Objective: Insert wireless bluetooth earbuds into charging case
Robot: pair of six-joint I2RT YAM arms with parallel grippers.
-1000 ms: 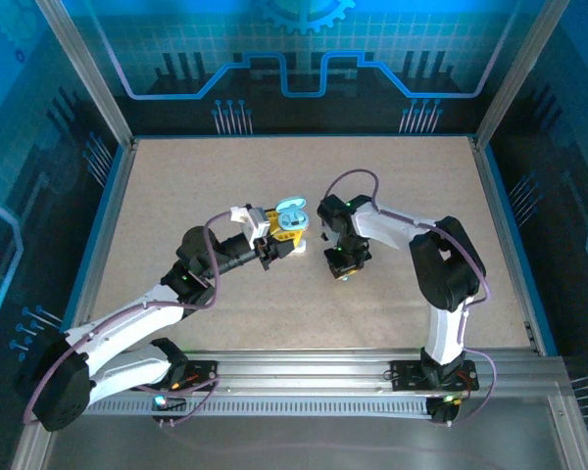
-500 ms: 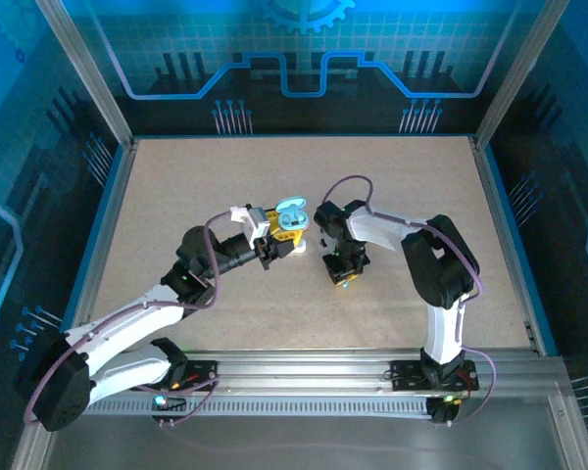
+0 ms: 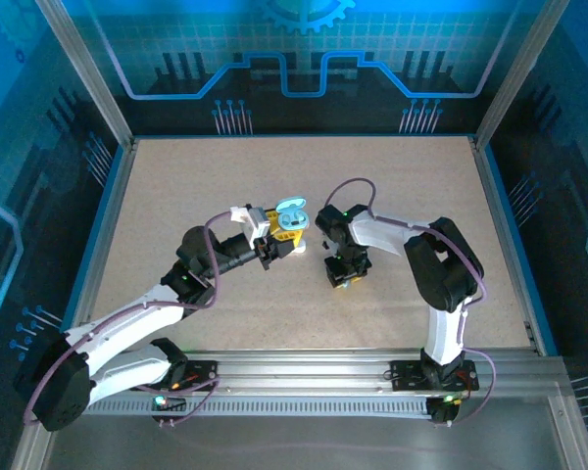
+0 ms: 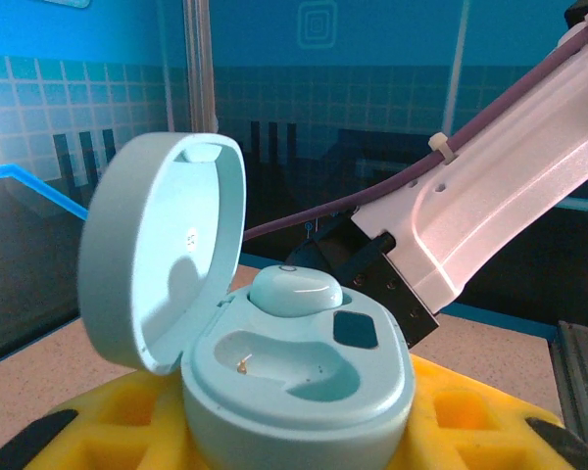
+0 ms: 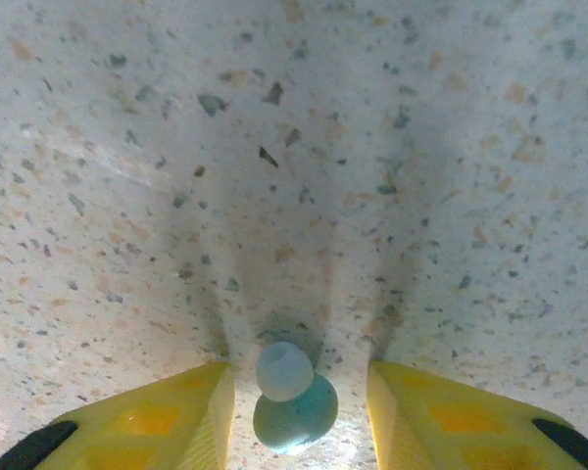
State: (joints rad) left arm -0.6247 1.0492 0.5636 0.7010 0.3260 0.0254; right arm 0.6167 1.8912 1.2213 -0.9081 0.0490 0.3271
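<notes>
The pale blue charging case point(image 4: 304, 392) sits between the yellow fingers point(image 4: 470, 411) of my left gripper point(image 3: 286, 231), which is shut on it. Its lid point(image 4: 162, 245) stands open. One pale blue earbud point(image 4: 294, 291) is seated in the far slot, and the near slot is empty. In the top view the case point(image 3: 292, 215) is held above the table's middle. My right gripper point(image 3: 341, 278) points straight down at the table just to its right. In the right wrist view another pale blue earbud point(image 5: 296, 416) lies on the table between the open fingers point(image 5: 186, 416), with a gap on each side.
The speckled beige table point(image 3: 176, 196) is walled by a metal frame and blue panels. In the left wrist view the right arm's white link point(image 4: 500, 196) and its purple cable cross close behind the case.
The right arm's wrist has shifted slightly toward the near edge, staying low over the table. The left arm and the case have not moved.
</notes>
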